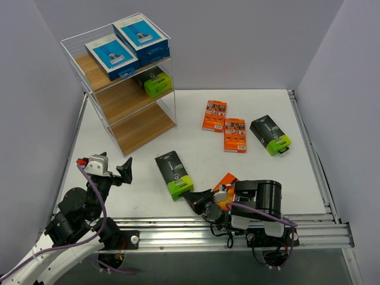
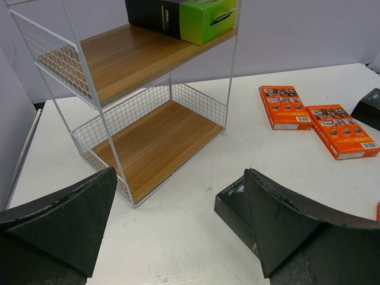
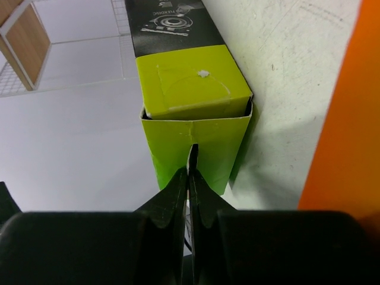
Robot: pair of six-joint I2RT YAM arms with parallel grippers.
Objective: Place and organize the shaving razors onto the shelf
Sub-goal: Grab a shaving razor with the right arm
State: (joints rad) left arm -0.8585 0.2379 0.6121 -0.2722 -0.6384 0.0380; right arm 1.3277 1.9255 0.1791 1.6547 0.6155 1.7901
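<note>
The shelf (image 1: 136, 127) stands at the far left and also shows in the left wrist view (image 2: 148, 136). Two blue-and-white razor packs (image 1: 111, 54) (image 1: 141, 35) lie on its top. A black pack with a green end (image 1: 153, 82) (image 2: 190, 15) lies on the middle board. Another black-and-green pack (image 1: 174, 172) (image 2: 234, 205) (image 3: 184, 89) lies flat on the table. My right gripper (image 1: 191, 199) (image 3: 191, 169) is shut, its tips against that pack's green end flap. My left gripper (image 1: 116, 172) (image 2: 178, 178) is open and empty, high between the shelf and that pack.
Two orange packs (image 1: 214, 115) (image 1: 235, 135) (image 2: 284, 107) (image 2: 341, 130) and a black-and-green pack (image 1: 270, 135) (image 2: 368, 110) lie at the right. A third orange pack (image 1: 225, 180) (image 3: 350, 119) lies beside my right gripper. Grey walls close the sides and back.
</note>
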